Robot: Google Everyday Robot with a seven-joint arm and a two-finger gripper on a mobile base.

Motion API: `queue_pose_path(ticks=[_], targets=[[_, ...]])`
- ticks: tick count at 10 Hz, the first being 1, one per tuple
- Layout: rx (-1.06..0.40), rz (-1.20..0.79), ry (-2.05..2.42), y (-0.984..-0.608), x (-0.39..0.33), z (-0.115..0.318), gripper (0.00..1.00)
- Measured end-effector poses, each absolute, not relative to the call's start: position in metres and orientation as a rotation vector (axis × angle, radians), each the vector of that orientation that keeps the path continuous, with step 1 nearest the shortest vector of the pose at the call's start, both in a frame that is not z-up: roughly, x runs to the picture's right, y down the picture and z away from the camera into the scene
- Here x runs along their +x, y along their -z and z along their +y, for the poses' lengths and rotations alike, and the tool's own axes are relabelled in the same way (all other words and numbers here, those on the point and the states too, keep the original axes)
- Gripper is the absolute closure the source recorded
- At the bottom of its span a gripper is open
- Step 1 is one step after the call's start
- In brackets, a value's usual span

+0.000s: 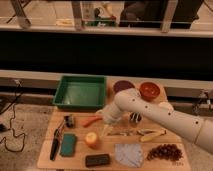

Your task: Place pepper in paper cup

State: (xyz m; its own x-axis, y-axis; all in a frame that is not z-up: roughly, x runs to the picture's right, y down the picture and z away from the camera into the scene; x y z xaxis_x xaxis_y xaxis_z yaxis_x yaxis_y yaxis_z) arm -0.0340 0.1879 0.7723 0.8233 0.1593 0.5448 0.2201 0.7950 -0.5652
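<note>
The pepper [91, 120], slim and orange-red, lies on the wooden table [47, 156] just in front of the green tray. My gripper [104, 119] is at the end of the white arm that reaches in from the right. It hangs low over the table, right beside the pepper's right end. An off-white rounded shape [165, 106] shows behind the arm at the right; it may be the paper cup, mostly hidden by the arm.
A green tray [80, 93] stands at the back left, with a purple bowl [122, 86] and an orange bowl [149, 90] at the back right. A round yellow-orange fruit [91, 139], teal sponge [68, 144], dark cup [135, 118], banana [151, 134], grey cloth [129, 154] and grapes [165, 152] lie around.
</note>
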Motion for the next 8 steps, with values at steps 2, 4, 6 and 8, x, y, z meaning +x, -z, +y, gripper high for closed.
queue_pose_path(ticks=[2,4,6,8], targets=[[-0.664,-0.624,0.046,-0.776,-0.043,0.187,0.20],[-0.669,-0.628,0.054,-0.780,-0.049,0.189,0.20],[-0.673,-0.631,0.059,-0.787,-0.052,0.190,0.20],[-0.677,-0.629,0.069,-0.793,-0.052,0.191,0.20]])
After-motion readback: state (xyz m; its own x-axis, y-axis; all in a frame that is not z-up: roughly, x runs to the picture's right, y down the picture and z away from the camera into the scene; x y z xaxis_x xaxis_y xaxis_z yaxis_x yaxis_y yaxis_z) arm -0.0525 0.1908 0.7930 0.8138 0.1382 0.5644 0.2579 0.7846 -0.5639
